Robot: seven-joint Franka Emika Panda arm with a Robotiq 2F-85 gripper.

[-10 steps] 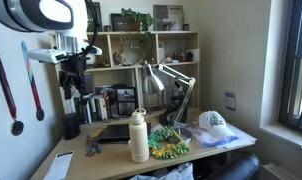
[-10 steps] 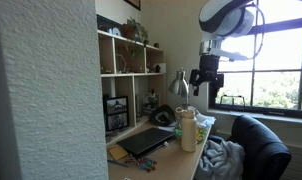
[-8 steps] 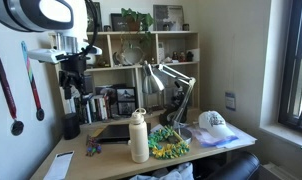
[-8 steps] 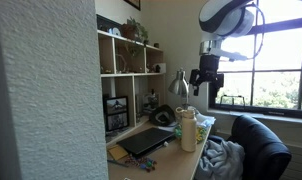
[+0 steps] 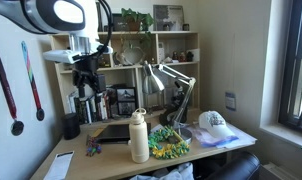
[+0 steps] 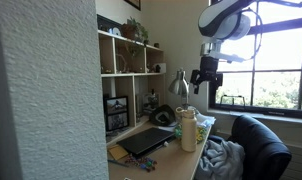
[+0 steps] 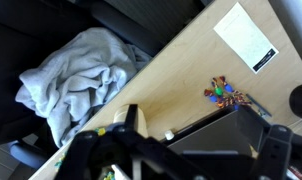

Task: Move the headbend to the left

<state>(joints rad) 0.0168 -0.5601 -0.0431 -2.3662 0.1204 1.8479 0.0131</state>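
The headbend (image 5: 169,143), a bushy green and yellow leafy bundle, lies on the wooden desk (image 5: 101,160) between a cream bottle (image 5: 139,136) and the white cap (image 5: 213,122). My gripper (image 5: 86,88) hangs high above the desk's left part, far from the headbend, and shows against the window in an exterior view (image 6: 204,82). In the wrist view the gripper (image 7: 206,140) is open and empty, its dark fingers spread over the desk. The headbend is not clearly visible there.
A dark laptop (image 5: 115,131) lies behind the bottle and also shows in the wrist view (image 7: 216,135). A small multicoloured clump (image 7: 226,95) and a paper sheet (image 7: 246,37) lie on the desk. A grey cloth (image 7: 76,80) covers the chair. A desk lamp (image 5: 169,78) and shelves (image 5: 141,60) stand behind.
The arm has swung a little to the right, towards the shelves, staying high above the desk. Nothing on the desk has moved.
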